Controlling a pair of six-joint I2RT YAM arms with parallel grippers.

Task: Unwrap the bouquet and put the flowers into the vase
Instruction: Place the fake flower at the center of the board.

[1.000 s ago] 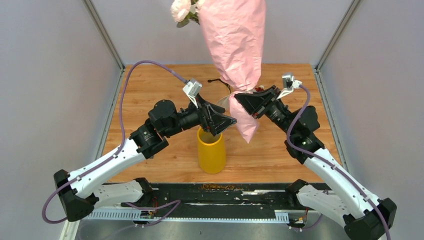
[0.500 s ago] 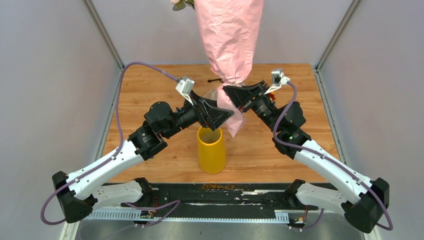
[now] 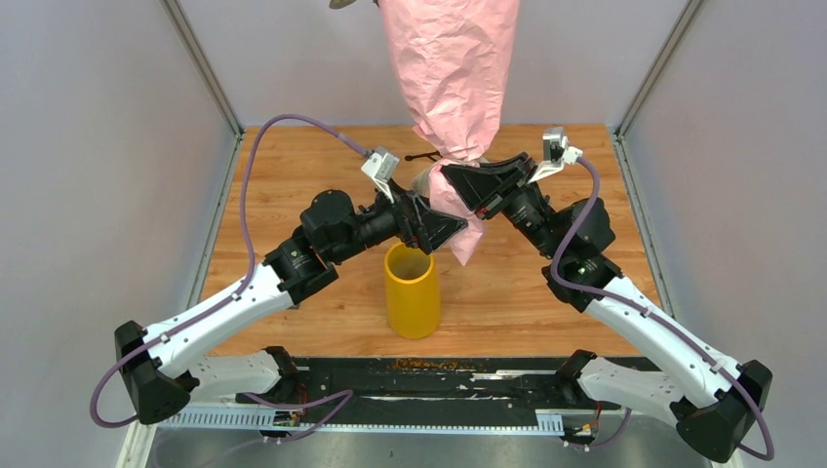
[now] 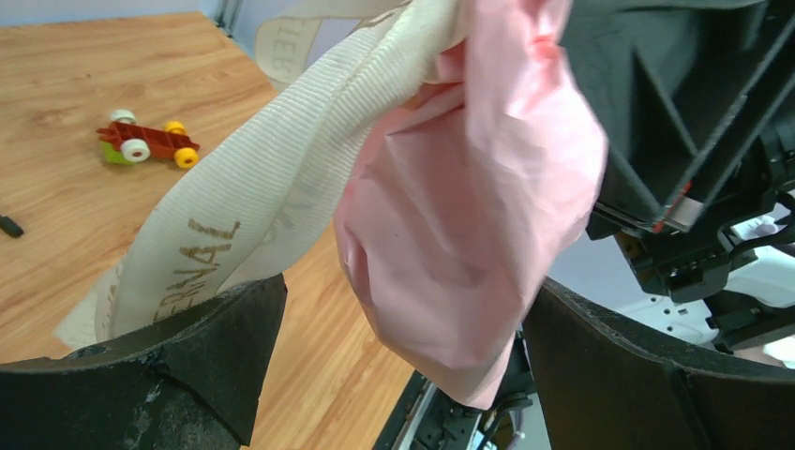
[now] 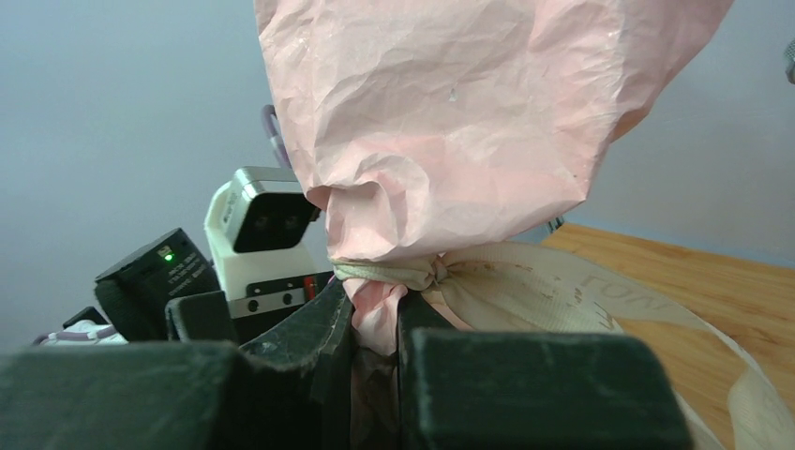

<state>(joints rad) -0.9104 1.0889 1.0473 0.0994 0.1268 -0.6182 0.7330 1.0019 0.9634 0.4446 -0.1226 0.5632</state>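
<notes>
My left gripper (image 3: 435, 226) stands wide open, holding nothing. The beige ribbon (image 4: 246, 192) runs past one finger and the paper's tail hangs between the two. Just beneath it is the yellow vase (image 3: 412, 297), with no flowers that I can see. My right gripper (image 3: 470, 183) pinches the bouquet (image 3: 451, 78) upright at its knotted neck. With the knot tied and the paper on, I judge the unwrapping barely begun.

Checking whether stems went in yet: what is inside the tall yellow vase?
Inside the tall yellow vase, only yellow inner wall shows, no stems. The left gripper covers its far rim; the pink paper-wrapped bouquet hangs to its right, outside. Its bottom is hidden.
</notes>
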